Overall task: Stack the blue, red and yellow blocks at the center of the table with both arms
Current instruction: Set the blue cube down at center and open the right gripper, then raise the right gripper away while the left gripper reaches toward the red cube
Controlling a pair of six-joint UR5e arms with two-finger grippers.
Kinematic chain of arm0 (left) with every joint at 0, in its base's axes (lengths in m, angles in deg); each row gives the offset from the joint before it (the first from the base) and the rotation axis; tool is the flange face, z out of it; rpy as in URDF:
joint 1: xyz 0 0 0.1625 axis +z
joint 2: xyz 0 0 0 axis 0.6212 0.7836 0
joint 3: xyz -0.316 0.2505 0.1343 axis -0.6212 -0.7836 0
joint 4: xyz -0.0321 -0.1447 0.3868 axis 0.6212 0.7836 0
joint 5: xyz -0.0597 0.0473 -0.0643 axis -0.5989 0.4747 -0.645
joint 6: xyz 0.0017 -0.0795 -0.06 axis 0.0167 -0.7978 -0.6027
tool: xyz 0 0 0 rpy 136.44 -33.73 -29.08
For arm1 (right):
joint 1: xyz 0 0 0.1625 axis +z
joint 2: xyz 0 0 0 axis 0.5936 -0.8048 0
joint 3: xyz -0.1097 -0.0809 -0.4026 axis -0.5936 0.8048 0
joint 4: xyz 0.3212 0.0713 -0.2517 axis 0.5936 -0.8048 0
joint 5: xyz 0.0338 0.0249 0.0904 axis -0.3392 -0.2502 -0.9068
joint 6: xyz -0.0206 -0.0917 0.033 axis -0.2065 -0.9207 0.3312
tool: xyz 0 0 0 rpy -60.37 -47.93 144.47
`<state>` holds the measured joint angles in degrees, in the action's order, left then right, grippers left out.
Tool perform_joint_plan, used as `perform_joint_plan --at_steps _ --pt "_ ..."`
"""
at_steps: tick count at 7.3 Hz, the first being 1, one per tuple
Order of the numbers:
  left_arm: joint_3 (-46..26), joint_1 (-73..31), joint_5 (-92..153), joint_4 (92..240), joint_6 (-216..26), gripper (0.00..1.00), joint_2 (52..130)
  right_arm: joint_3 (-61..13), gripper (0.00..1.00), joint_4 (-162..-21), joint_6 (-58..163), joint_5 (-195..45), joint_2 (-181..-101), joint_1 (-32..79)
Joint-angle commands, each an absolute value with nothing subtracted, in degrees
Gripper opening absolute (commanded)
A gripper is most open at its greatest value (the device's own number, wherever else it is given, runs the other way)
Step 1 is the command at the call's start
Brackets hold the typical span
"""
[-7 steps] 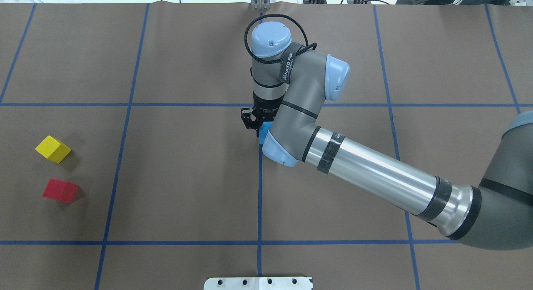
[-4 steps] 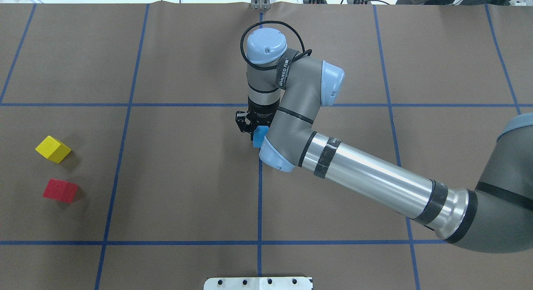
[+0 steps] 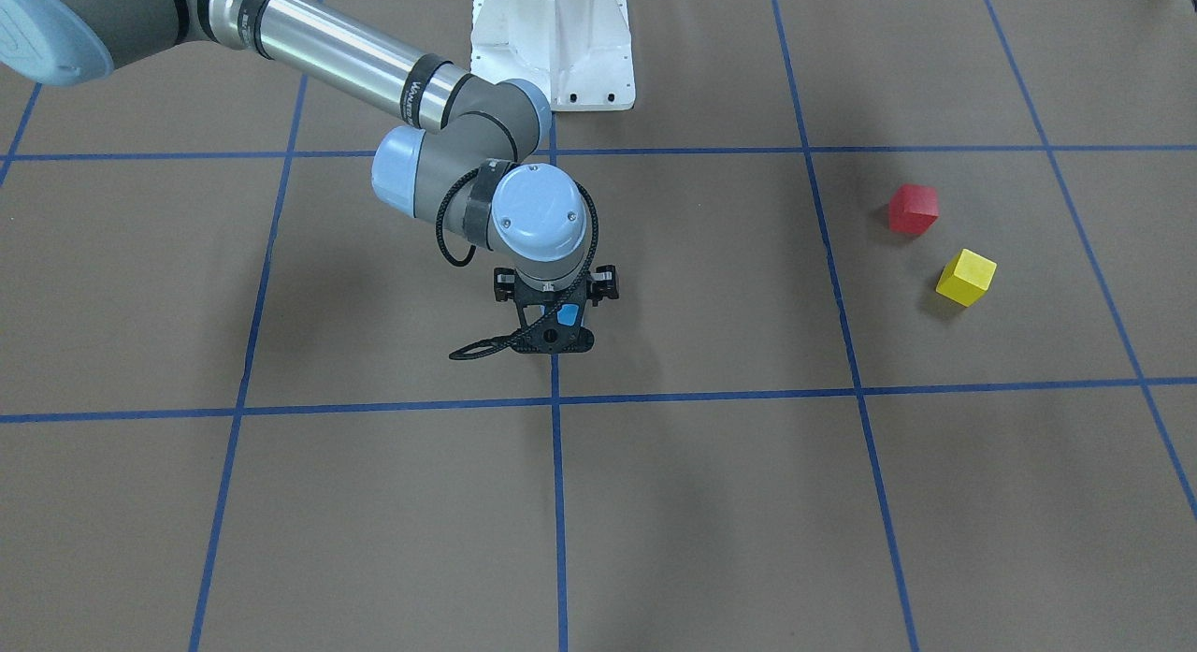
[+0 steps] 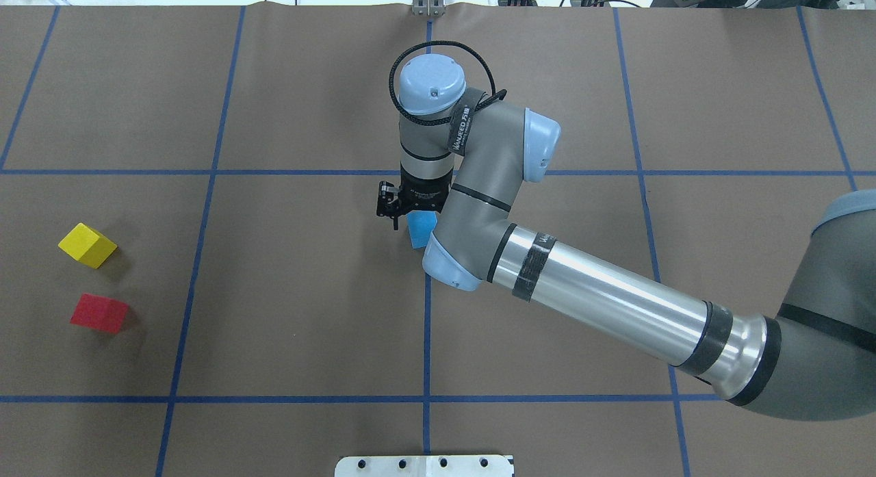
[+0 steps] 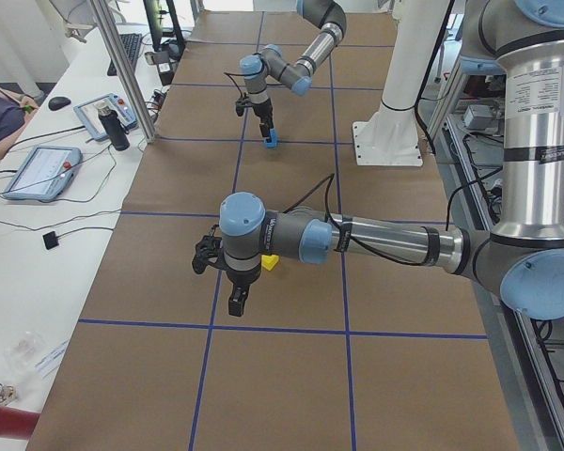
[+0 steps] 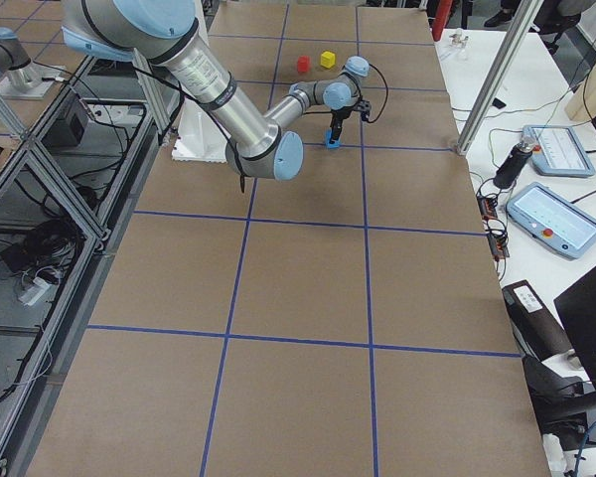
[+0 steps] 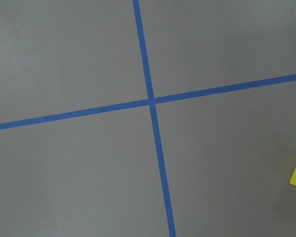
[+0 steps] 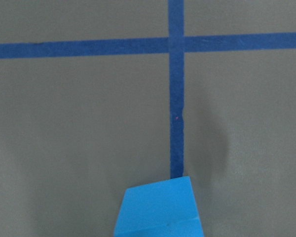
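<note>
**While right gripper [image 3: 564, 320] is open at blue block [image 3: 568, 312], red block [image 3: 913, 209] and yellow block [image 3: 966, 277] sit on robot's left**

Front view: as the right arm [image 3: 355, 58] reaches in from the base side, its gripper points straight down at mid-table. Jaws are wide open at the blue block, and only a patch of blue shows under the wrist. Block is right by the centre tape line [image 3: 557, 484]. Red block and yellow block rest on the table [image 3: 281, 502], near each other but not touching, red closer to the base.

Overhead: blue block pokes out below the gripper, just left of the centre tape line, partly covered by the elbow. Yellow and red are at the far left, yellow farther from the robot.

Left side view: left gripper [image 5: 236, 305] hangs well above the table, pointing down. Can't tell how wide its jaws are. Yellow block peeks out just behind that wrist. Far arm has the blue block at its fingertips. Can't tell if the block touches the table.

Right side view: blue block is small at the far gripper's tip, with red and yellow beyond it.

Left wrist: table, tape cross [image 7: 151, 101], yellow corner at right edge.

Right wrist: blue block at bottom centre, centre tape line running up from behind it, soft shadow to its right.
</note>
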<state>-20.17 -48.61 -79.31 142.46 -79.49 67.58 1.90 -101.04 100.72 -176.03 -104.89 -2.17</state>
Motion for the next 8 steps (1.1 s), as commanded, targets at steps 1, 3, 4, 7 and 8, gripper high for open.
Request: perform_joint_plan --at_steps 1,3,4,7,8 --pt "-20.43 -48.52 -78.29 142.39 -84.69 1.00 69.20 -2.38 0.99 -101.90 100.63 -176.78 -105.31 2.05" --pt "-21.92 -40.92 -75.56 145.88 -101.60 1.00 69.65 -10.00 1.00 -105.59 99.49 -179.77 -111.25 9.26" --pt "-23.14 -34.26 -72.42 153.83 -115.97 1.00 68.69 -12.66 1.00 -105.69 96.26 -180.12 -115.38 12.94" --pt "-35.68 -14.13 -65.46 157.77 -136.10 0.99 62.12 -14.88 1.00 -105.87 77.58 -180.30 -124.88 21.39" --pt "-39.29 -6.24 -61.01 157.86 -142.33 0.99 60.09 -14.89 1.00 -105.87 70.46 -180.30 -128.04 23.94"
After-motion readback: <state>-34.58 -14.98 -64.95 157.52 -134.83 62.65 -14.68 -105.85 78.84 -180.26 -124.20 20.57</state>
